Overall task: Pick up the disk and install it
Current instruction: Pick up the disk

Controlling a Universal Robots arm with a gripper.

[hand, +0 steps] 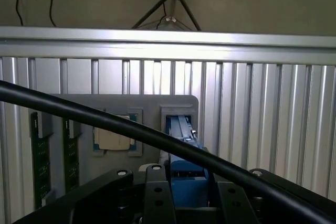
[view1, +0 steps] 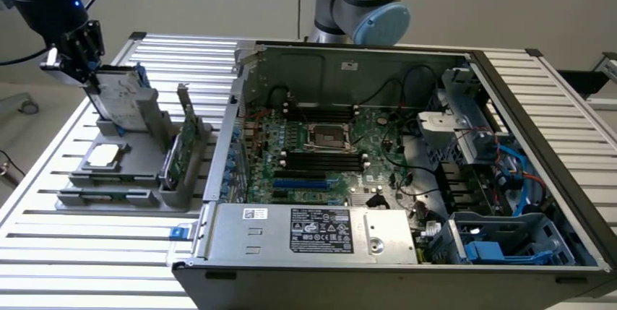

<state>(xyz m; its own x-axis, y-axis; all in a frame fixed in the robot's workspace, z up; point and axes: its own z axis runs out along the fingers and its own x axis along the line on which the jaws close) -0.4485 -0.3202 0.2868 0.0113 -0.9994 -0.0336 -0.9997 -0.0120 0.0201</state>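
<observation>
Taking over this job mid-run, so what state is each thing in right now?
gripper: shut on the disk's top edge
disk: upright in its holder slot
computer case: lid off, board exposed
chip: lying flat in the holder
circuit card: standing on edge in the holder

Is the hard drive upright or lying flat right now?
Upright: the silver-grey rectangular hard drive with blue plastic rails stands on edge, lower end in the grey plastic tray, the claw gripping its top.

Robotics lab: slatted aluminium bench [view1: 97, 245], opened computer case [view1: 386, 285], robot arm [view1: 362, 6].
</observation>
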